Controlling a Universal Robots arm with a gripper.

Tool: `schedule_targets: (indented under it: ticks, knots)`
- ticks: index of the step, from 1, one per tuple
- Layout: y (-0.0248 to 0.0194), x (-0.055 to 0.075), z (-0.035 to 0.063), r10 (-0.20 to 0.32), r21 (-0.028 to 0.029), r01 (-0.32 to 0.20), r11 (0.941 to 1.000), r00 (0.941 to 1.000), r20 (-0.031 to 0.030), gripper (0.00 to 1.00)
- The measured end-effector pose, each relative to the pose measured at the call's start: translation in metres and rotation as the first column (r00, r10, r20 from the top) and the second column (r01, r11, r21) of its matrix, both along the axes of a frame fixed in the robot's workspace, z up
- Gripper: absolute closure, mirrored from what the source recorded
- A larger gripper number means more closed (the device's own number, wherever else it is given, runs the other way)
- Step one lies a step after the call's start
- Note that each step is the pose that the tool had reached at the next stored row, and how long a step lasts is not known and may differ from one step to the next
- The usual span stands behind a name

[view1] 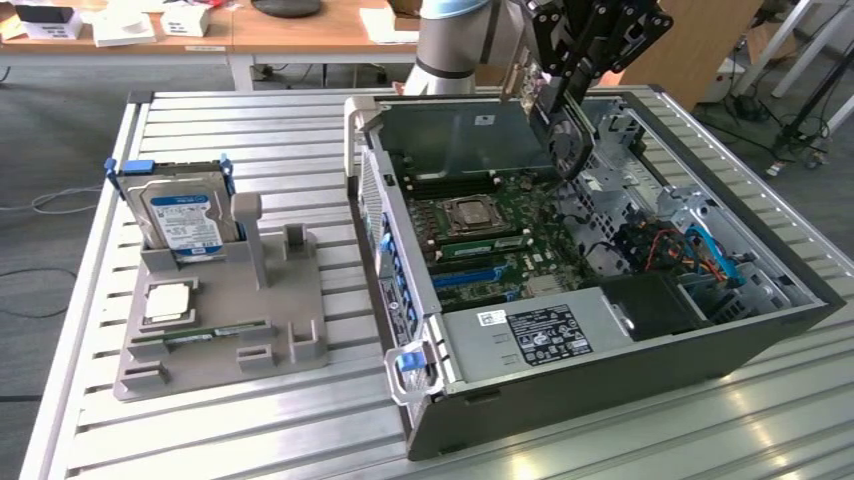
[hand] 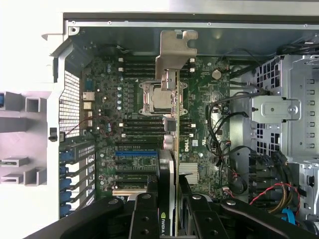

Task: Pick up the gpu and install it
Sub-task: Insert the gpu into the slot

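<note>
The thin, flat, dark gpu card (hand: 168, 172) with grey metal bracket is pinched edge-on between the black fingers (hand: 145, 219), above the green motherboard (hand: 202, 94) inside the open black computer case (view1: 641, 370). It is judged best held square over the blue expansion slots (hand: 135, 153), bracket towards the rear wall, cables avoided. The case is carried by a slatted metal counter (view1: 240, 430); wooden desks (view1: 320, 30) are seen behind.

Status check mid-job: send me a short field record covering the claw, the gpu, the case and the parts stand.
claw: shut on the gpu
gpu: held edge-on over the motherboard, bracket end away from the claw, apparently not yet in a slot
case: lying on its side, open
parts stand: beside the case, hard drive upright in it
</note>
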State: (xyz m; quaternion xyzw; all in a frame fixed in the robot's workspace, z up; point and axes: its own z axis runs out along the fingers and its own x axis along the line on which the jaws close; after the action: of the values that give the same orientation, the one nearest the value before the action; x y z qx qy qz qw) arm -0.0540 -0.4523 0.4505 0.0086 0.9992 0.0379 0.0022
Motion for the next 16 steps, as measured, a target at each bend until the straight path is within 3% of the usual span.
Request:
schedule_targets:
  ticks: [9, 16]
  knots:
    - [0.0, 0.0, -0.001, 0.0, 0.0002, 0.0, 1.0, 1.0, 0.0001, 0.73]
    - [0.0, 0.0, -0.0095, 0.0, 0.0001, 0.0, 1.0, 1.0, 0.0, 0.73]
